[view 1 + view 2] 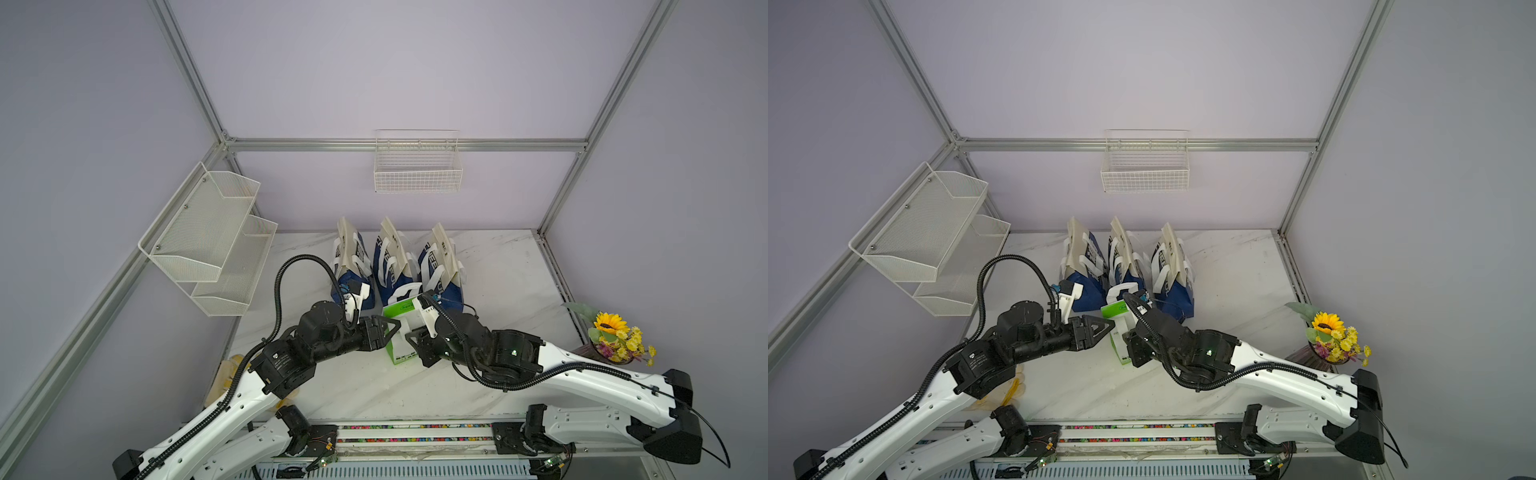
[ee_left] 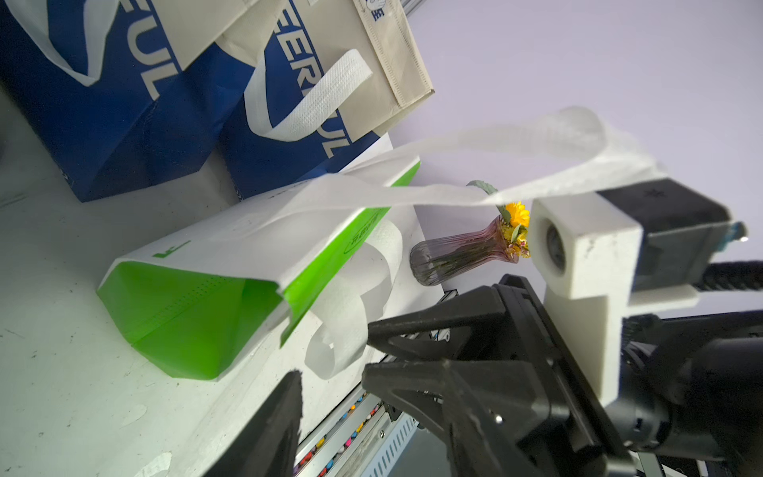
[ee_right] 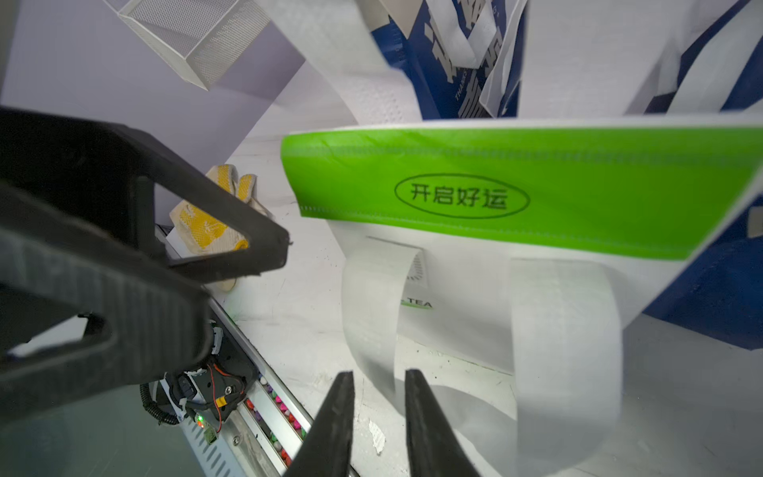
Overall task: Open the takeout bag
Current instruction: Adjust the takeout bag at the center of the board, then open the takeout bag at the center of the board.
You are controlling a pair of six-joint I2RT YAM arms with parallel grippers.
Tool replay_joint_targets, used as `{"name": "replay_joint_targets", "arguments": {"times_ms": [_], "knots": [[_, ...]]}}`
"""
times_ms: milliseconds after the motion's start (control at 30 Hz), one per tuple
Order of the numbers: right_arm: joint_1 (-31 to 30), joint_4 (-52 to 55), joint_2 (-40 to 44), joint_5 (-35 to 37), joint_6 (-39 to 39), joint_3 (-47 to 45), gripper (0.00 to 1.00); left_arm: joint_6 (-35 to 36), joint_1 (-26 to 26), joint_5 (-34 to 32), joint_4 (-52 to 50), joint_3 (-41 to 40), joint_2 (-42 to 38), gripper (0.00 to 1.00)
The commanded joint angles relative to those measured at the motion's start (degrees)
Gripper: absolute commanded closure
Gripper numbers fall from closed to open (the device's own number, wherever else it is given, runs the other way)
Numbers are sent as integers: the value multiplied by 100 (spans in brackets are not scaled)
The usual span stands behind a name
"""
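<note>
While left gripper (image 1: 394, 331) and right gripper (image 1: 411, 337) flank the bag (image 1: 400, 311), part-open, empty (right narrower), I'm pre-grasp: rims need pinching.

Upright green-and-white takeout bag (image 1: 400, 309), mid-table

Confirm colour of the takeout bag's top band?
Bright green band, white takeout bag; clearest in right wrist view.

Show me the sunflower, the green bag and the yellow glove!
sunflower (image 1: 609, 323): in a top view, flower head
green bag (image 3: 619, 186): right wrist view, green band
yellow glove (image 3: 229, 181): right wrist view, fingers
</note>
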State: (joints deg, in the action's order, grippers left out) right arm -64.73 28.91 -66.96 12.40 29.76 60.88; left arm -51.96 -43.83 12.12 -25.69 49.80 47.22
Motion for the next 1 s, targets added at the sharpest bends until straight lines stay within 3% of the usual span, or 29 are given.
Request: {"name": "replay_joint_targets", "arguments": {"times_ms": [0, 133, 300, 367, 433, 633, 800, 967], "knots": [[-17, -705, 189, 68, 136, -125, 69, -132, -19, -639, -11, 285, -6, 46], [-21, -1027, 130, -10, 329, -428, 60, -77, -20, -1070, -72, 345, 36, 47], [-22, -1538, 124, 23, 521, -803, 47, -120, -20, -753, 565, 229, 243, 50], [-22, -1595, 80, 65, 524, -814, 47, -170, -20, -585, 773, 214, 371, 52], [-21, -1631, 16, 86, 547, -806, 51, -203, -20, -428, 965, 189, 458, 53], [-20, -1730, -64, 94, 635, -898, 80, -209, -20, -524, 1106, 171, 474, 57], [-14, -1778, -92, 74, 680, -937, 88, -276, -20, -494, 1115, 131, 481, 57], [-8, -1884, -130, 45, 689, -938, 94, -460, -18, -678, 823, -123, 171, 51]]}}
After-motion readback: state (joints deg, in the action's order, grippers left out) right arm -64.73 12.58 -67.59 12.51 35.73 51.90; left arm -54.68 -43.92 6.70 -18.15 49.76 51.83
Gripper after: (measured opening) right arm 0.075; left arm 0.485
